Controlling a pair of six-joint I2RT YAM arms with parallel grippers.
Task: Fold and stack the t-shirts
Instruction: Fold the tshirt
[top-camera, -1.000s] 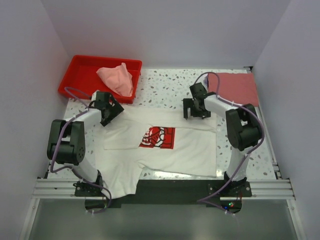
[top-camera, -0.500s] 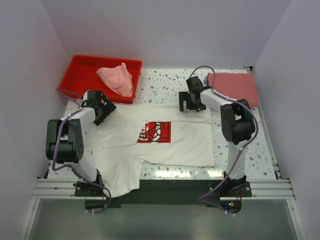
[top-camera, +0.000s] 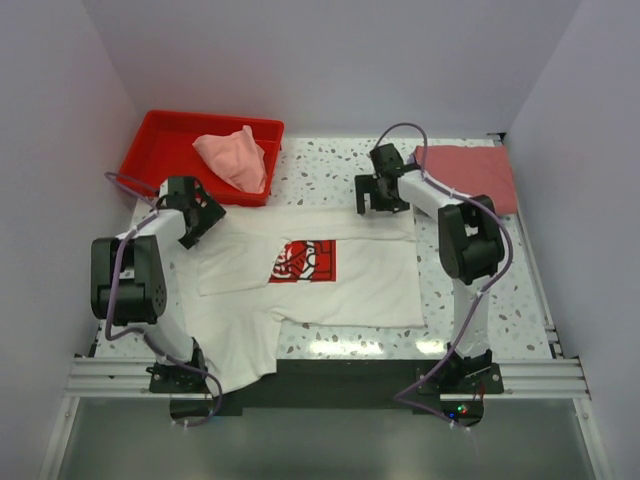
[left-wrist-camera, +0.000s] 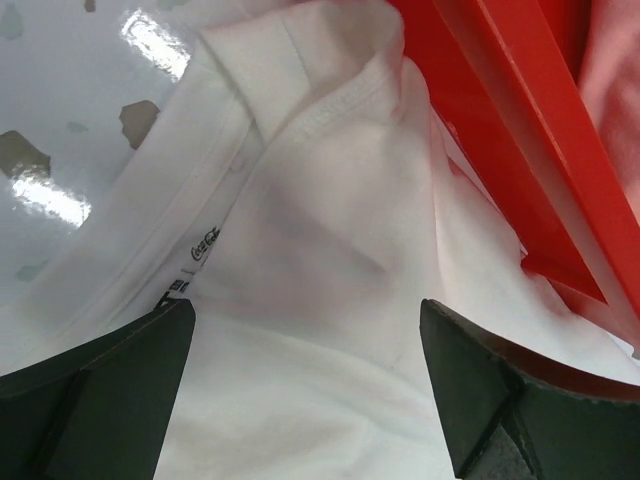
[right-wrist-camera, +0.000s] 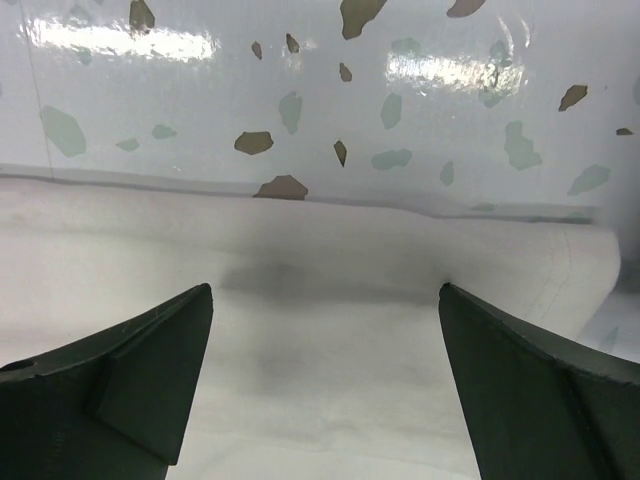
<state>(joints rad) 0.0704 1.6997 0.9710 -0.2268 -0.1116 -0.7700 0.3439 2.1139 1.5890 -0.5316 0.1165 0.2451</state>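
1. White t-shirt (top-camera: 340, 285), red chest print up, lies spread across the middle of the table (top-camera: 320, 170). One part trails toward the left arm's base.
2. Pale pink t-shirt (top-camera: 235, 158) is heaped in the red tray (top-camera: 160, 140), far left. Dusty-red t-shirt (top-camera: 470, 175) lies flat at the far right.
3. Left gripper (top-camera: 195, 215): fingers wide apart above rumpled white cloth bunched against the tray wall. Nothing pinched.
4. Right gripper (top-camera: 378, 195): fingers wide apart over the shirt's flat far edge. Nothing pinched.
5. Handling, my estimate: light, limp cotton with no stiffness. It will sag between two grips, drag and wrinkle, and probably slide easily on the glossy tabletop.
6. Where to hold, my estimate: pinch the far edge at both ends, through all layers. The right side lies thin and flat, so the fingertips must press down to catch it. The left side is already puckered, an easier bite, but the tray wall crowds it.
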